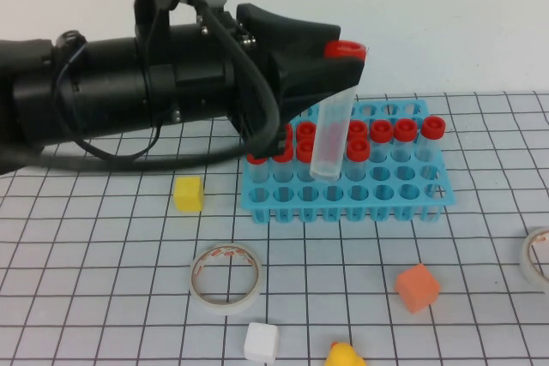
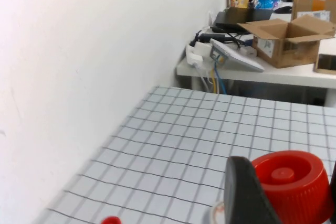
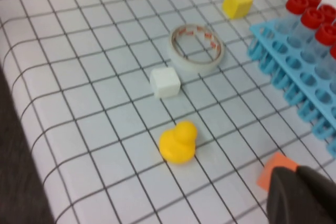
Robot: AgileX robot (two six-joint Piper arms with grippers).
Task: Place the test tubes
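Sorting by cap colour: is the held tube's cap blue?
No: left gripper holds a red-capped test tube; right gripper hovers over the table.

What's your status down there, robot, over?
Left end effector shut on test tube, tilted above blue rack. Right end effector shut, over table near orange cube. Empty rack holes unobstructed.

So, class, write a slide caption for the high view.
Left gripper holds a red-capped tube tilted over the blue rack; right gripper is out of shot.
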